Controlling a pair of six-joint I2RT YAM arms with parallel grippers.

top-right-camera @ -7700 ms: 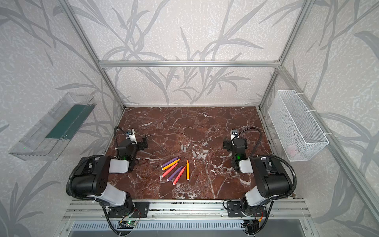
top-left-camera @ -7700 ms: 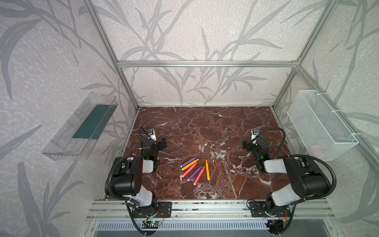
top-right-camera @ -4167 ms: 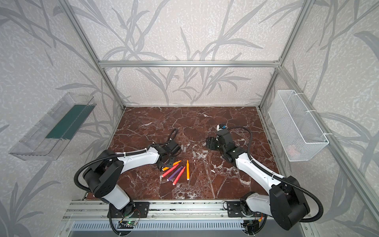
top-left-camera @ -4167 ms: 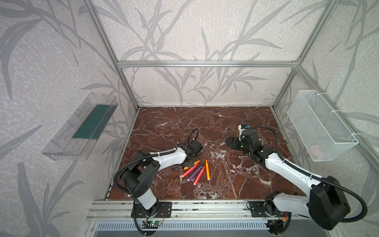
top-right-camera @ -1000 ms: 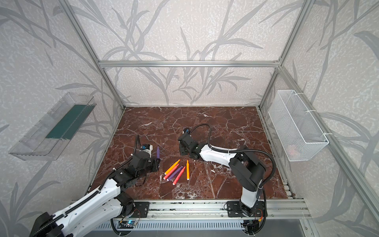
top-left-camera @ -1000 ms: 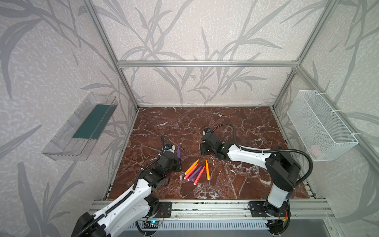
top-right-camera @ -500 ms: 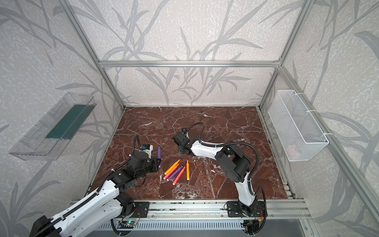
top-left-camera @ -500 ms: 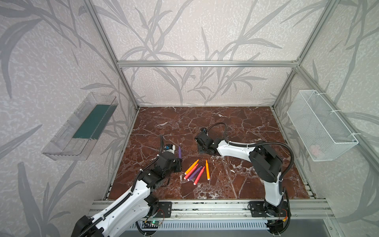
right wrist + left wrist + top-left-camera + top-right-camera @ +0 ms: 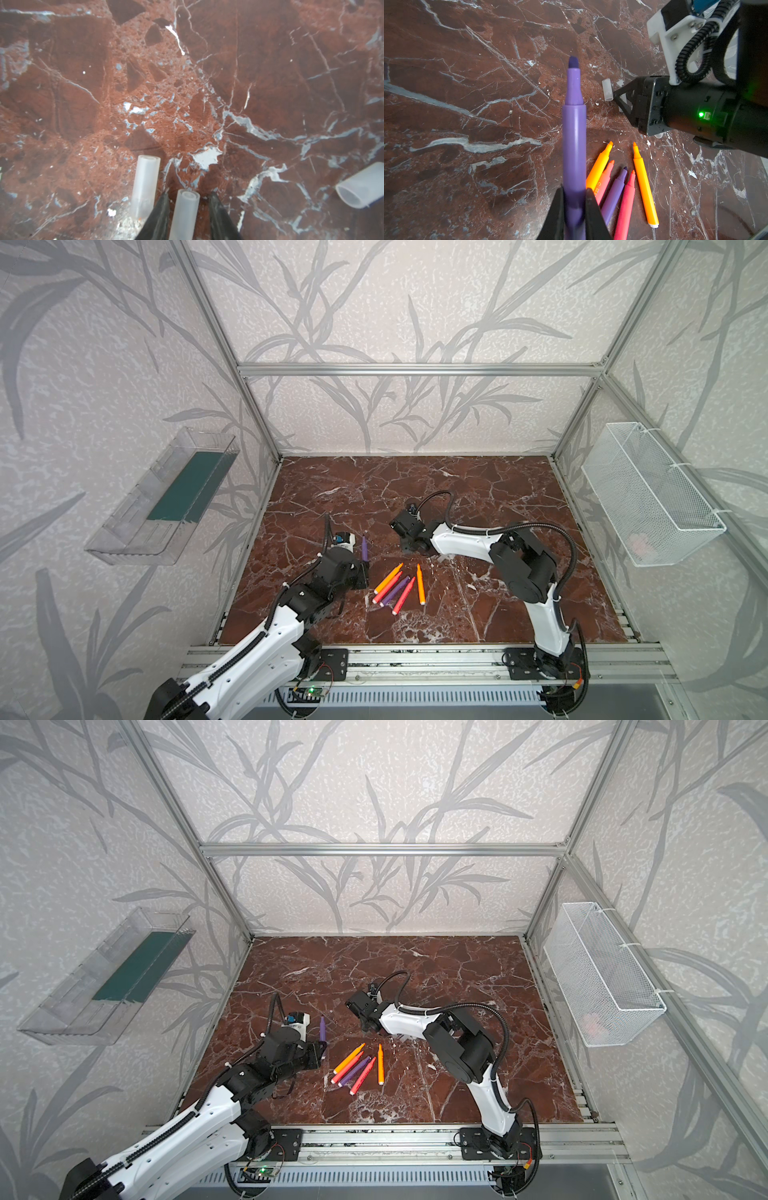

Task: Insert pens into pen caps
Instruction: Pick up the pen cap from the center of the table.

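White-shelled left arm (image 9: 249, 659) and right arm (image 9: 461, 540) had black joints, black ribbed cables (image 9: 536, 524), white bracket (image 9: 662, 27) with silver screws (image 9: 673, 37), green LED (image 9: 701, 114) glowed on black wrist cylinder (image 9: 720, 124).

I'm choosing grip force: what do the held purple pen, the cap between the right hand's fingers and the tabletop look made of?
The purple pen looks like opaque plastic, a sheen on its barrel; the darker tip is probably felt. The cap seems frosted translucent plastic, milky with a paler rim. The tabletop looks like red-brown marble with white veins, perhaps a print.
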